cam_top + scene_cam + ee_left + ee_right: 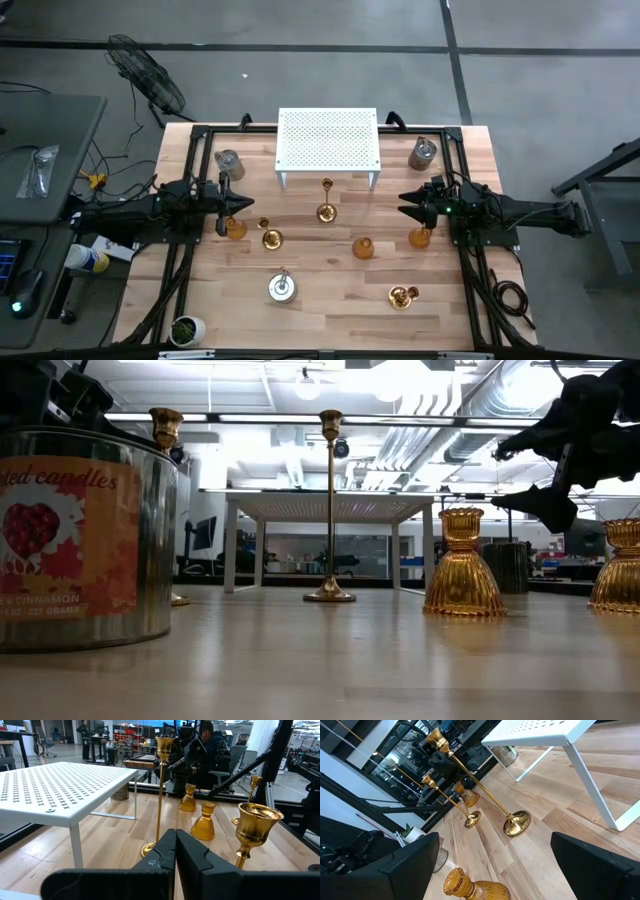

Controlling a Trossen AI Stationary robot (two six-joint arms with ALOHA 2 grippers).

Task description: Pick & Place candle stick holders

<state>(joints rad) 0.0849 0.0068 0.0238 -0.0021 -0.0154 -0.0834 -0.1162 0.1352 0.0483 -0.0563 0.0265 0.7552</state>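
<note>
The left gripper (245, 203) is held pressed together and empty at the table's (320, 300) left side, just above an amber cup (235, 228). A tall slim gold holder (326, 212) is seen mid-table before the white stand (329, 140). The right gripper (404, 203) is spread wide, empty, above another amber cup (420, 237). The other holders are scattered across the table.

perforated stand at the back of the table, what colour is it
White, with a grid of small holes across its top; the stand shows best in the left wrist view.
</note>
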